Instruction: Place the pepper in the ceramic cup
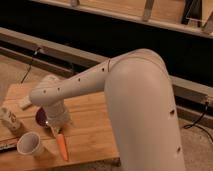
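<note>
Step in hand, as I judge it: the reach for the grasp. Gripper (56,129) hangs low over the desk (95,125), just above the far end of the pepper (62,146); open or closed, cannot tell. Pepper lies flat near the desk's front edge, just right of the ceramic cup (30,144), not touching it. Cup stands upright. Next move calls for a short drop onto the pepper, 1 lift, then a small shift left. Dark bowl (40,116) sits close behind the gripper; bottle (10,120) stands further left. Open room lies to the right.
</note>
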You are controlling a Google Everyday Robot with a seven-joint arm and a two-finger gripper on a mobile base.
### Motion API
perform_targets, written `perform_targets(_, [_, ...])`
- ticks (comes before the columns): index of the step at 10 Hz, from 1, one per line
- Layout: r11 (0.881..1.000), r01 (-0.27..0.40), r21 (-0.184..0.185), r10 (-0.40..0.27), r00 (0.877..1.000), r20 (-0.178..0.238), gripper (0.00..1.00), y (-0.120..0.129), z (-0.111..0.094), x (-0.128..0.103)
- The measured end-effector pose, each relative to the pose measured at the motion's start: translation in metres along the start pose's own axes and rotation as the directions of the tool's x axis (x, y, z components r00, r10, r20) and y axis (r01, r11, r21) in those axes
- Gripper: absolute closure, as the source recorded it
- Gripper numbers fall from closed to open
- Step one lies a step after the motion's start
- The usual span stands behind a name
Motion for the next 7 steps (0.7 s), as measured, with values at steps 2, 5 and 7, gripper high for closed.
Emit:
perform_targets(2, [1.000,-0.003,0.013,0.003,1.000,0.011,0.35,-0.003,0.018,-0.001])
perform_targets(5, [1.000,0.017,0.023,-0.018,0.998,0.065,0.35,0.004,0.036,-0.010])
perform_targets(7, [0.999,0.042,0.025,-0.044,0.995,0.087,0.35,0.017,0.045,-0.012])
